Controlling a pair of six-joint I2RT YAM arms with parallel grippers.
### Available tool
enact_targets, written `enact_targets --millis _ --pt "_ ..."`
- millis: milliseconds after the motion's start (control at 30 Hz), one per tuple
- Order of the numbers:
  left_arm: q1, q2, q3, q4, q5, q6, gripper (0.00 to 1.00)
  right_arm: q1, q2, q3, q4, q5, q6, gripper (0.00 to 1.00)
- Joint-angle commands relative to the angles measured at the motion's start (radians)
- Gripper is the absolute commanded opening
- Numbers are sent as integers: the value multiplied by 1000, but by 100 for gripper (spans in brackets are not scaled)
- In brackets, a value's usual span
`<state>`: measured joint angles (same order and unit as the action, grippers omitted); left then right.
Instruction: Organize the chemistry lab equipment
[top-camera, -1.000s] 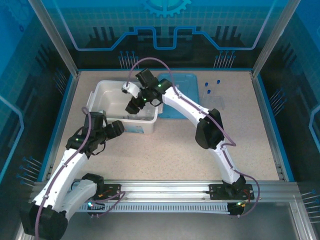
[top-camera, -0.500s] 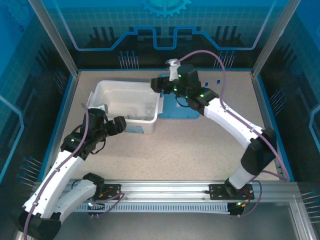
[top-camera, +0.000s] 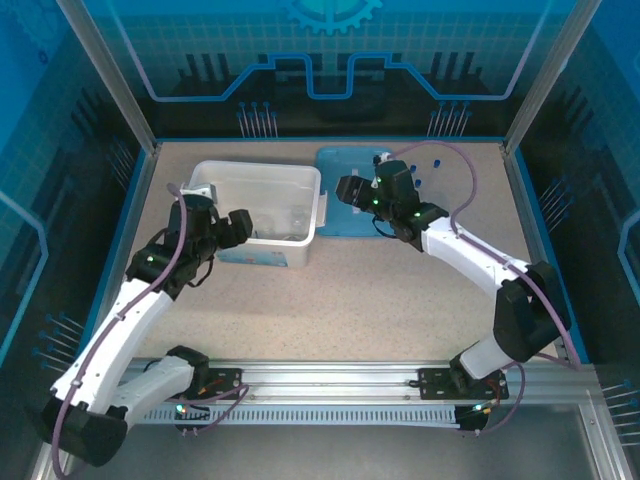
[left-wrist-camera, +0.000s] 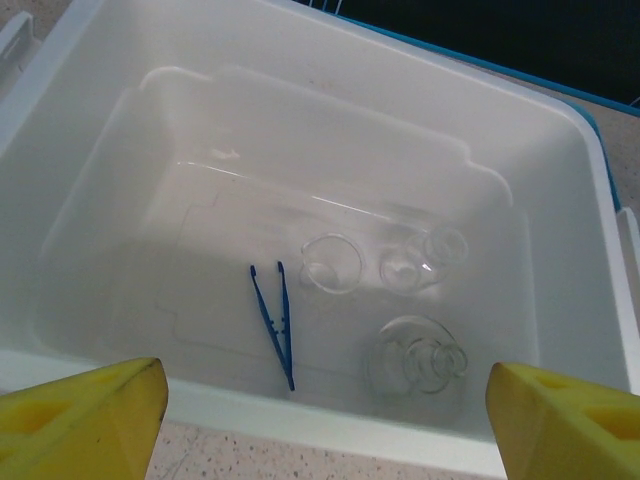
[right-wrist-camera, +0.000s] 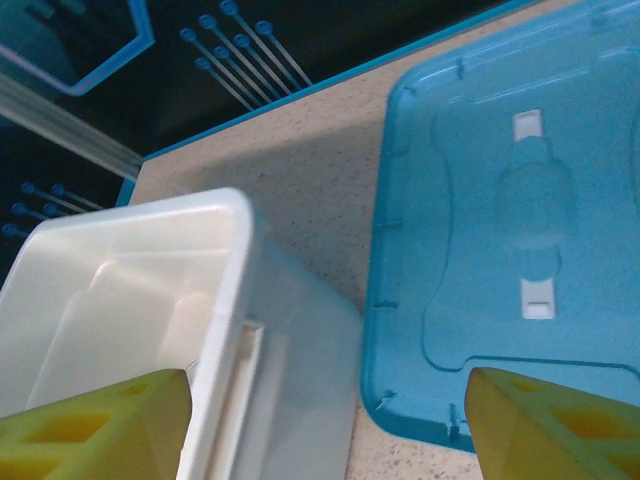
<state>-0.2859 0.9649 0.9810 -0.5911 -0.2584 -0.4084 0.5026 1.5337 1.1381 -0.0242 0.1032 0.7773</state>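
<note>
- Hovering the left hand (top-camera: 240, 224) at the near-left wall of the white plastic tub (top-camera: 255, 168), with yellow fingers (left-wrist-camera: 85, 415) spread wide apart and gripping nothing.
- Looking down from the left wrist into the tub and finding the dark-blue tweezers (left-wrist-camera: 273, 318) lying flat on its floor, joined end toward the near wall and 2 open tips pointing away.
- Finding the clear glass flask (left-wrist-camera: 412, 362) on its side to the right of the tweezers, close to the near wall and apart from them.
- Finding the clear glass beaker (left-wrist-camera: 332, 265) farther in, just beyond the tweezers' tips, with another clear glass piece (left-wrist-camera: 420, 258) just beside it on the right, too transparent for telling its kind.
- Poising the right hand (top-camera: 343, 188) above the seam between the tub's right wall and the flat light-blue lid (top-camera: 345, 160), with fingers (right-wrist-camera: 555, 425) standing wide apart and nothing between them.
- Showing the lid lying flat on the speckled tabletop (top-camera: 400, 290), right beside the tub; not being able to tell whether touching or just apart.
- Showing 3 caps of the blue-capped tubes (top-camera: 437, 161) on the tabletop past the lid's right edge, well apart from the tub, with the clear bodies too faint for making out.
</note>
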Motion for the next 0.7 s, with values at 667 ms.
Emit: enact_targets --millis 667 --pt "77 143 -43 186 7 -58 84 39 207 -311 419 -73 695 71"
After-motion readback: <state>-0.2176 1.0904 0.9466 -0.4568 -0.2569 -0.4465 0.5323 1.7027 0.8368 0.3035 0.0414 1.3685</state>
